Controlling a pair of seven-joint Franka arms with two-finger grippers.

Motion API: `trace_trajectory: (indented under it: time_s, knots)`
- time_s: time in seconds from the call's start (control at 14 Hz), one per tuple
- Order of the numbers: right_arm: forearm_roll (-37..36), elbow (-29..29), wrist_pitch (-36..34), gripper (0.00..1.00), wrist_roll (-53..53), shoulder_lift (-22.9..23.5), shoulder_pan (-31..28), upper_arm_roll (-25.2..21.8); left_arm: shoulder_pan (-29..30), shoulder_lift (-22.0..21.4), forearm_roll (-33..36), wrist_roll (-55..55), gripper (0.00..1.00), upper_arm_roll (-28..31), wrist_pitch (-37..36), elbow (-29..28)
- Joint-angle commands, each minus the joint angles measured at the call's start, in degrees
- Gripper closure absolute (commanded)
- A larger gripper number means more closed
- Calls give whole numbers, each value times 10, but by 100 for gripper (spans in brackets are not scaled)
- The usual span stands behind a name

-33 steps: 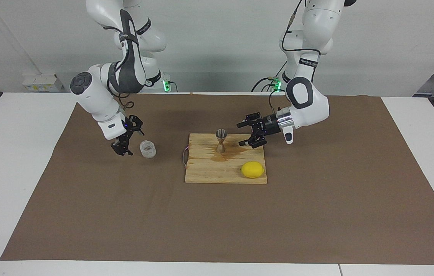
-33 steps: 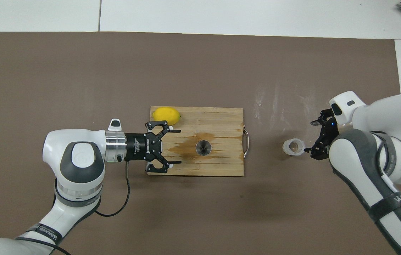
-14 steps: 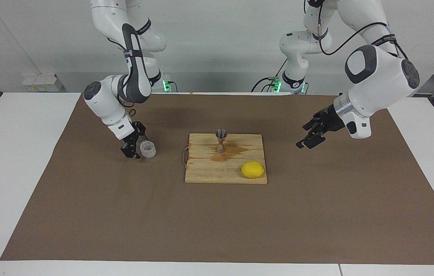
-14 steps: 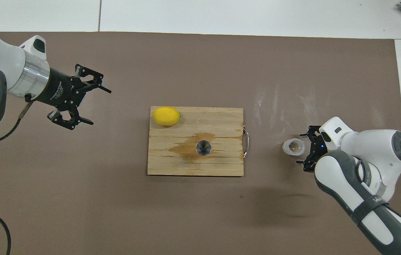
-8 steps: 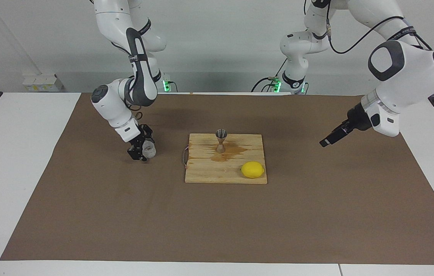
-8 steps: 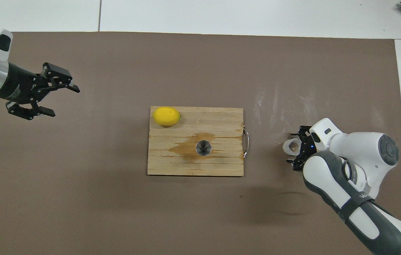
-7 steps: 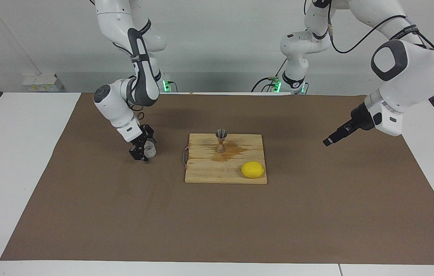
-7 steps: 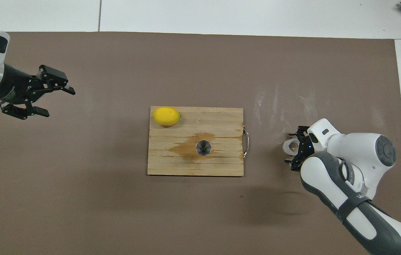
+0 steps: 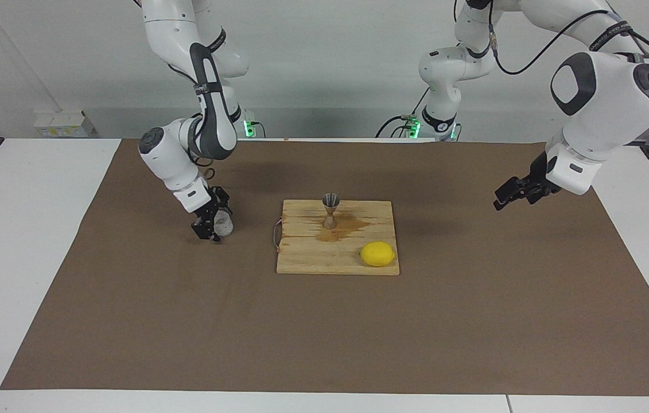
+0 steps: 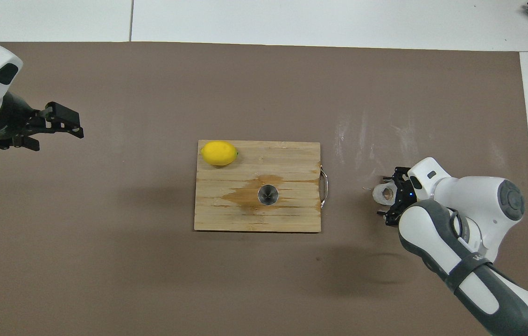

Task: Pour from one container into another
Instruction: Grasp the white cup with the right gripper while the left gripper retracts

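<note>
The jigger (image 9: 330, 210) stands upright on the board (image 9: 313, 258), its long axis vertical and its open mouth facing up, on a wet brown stain; it is the thing nearest the robots on the board. The cup (image 9: 222, 223) stands upright on the brown mat (image 9: 324, 332) toward the right arm's end of the table, slightly farther from the robots than the jigger and well apart from the board; its axis is vertical and its mouth faces up. The lemon (image 9: 377, 253) lies on the board's corner farthest from the robots, toward the left arm's end. The right gripper (image 9: 213, 217) is down at the cup with its jaws open, one finger on each side of the cup wall; no closed grip is visible, and the cup rests on the mat. The cup sits between the fingers, so the coming move appears to be closing on it; the right arm is by far the nearer to it. The jigger lies toward the table's middle from this gripper. The left gripper (image 9: 517, 191) waits in the air over bare mat at the left arm's end, jaws open and empty.
</note>
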Motion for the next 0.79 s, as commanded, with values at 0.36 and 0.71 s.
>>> trace_trajectory:
  time_s: [0.36, 0.71]
  knots:
    - [18, -6, -3, 9, -27, -4, -1, 3, -17, -6, 44, 124, 0, 8, -46, 51]
    - [17, -4, -3, 26, -27, -4, 1, 3, -10, -10, 44, 129, 0, 6, -35, 45]
